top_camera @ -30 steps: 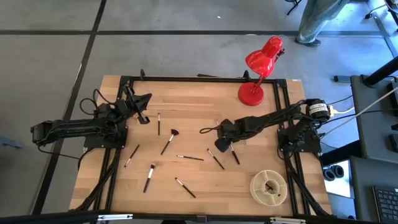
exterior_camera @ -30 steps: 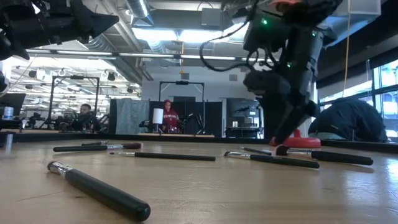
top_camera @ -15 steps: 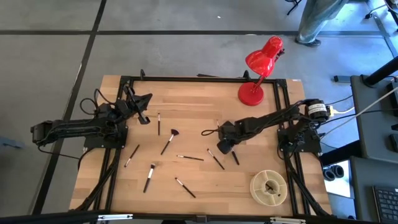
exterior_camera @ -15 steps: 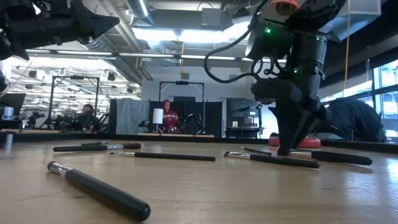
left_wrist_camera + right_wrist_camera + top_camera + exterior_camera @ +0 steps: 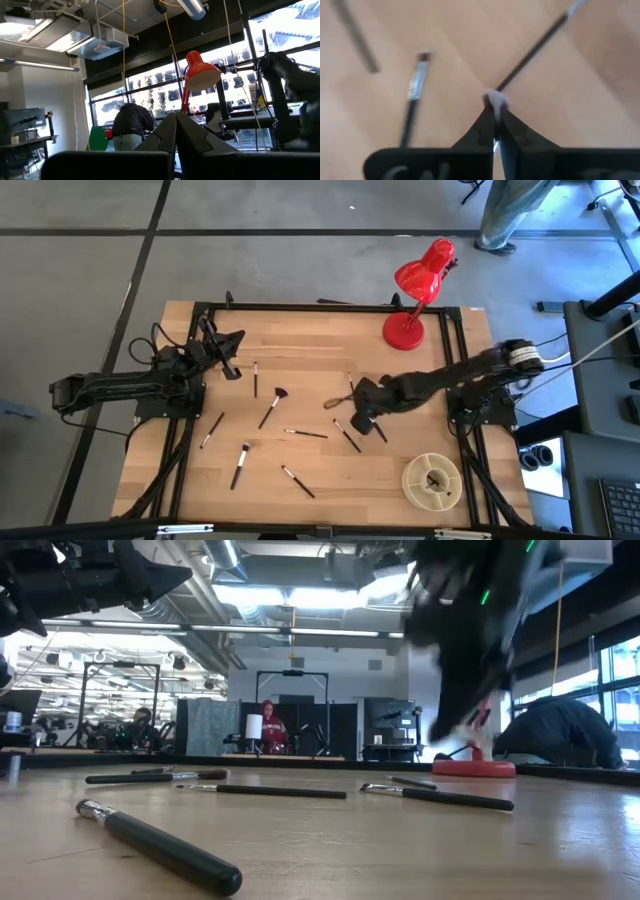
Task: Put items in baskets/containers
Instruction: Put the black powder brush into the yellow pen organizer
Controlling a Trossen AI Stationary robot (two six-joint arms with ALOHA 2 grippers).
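Several thin dark makeup brushes lie flat on the wooden table, among them a fan-headed brush (image 5: 272, 408) and a thick-handled brush (image 5: 160, 848) nearest the low camera. The round cream divided dish (image 5: 432, 480) stands near the table's right front corner. My right gripper (image 5: 362, 422) is over the table's middle right, shut on one brush whose pale bristle tip (image 5: 494, 100) shows at its fingertips. My left gripper (image 5: 233, 371) waits shut above the far left of the table, holding nothing. My right gripper pinches a brush between its two fingers at the bristle end, where the pale tip (image 5: 493, 98) pokes out just past the fingertips. The fingers point down at the table from above. The fingers hide the brush's handle.
A red desk lamp (image 5: 410, 330) stands at the far right of the table. Loose brushes lie just under my right gripper (image 5: 414, 92) (image 5: 535, 50). Black frame rails (image 5: 452, 350) run along the table's sides. People show in the room beyond.
My right gripper has dropped to the table, shut on a brush there, and then risen. The dark-handled brush that lay at the right of the low view is gone from the tabletop.
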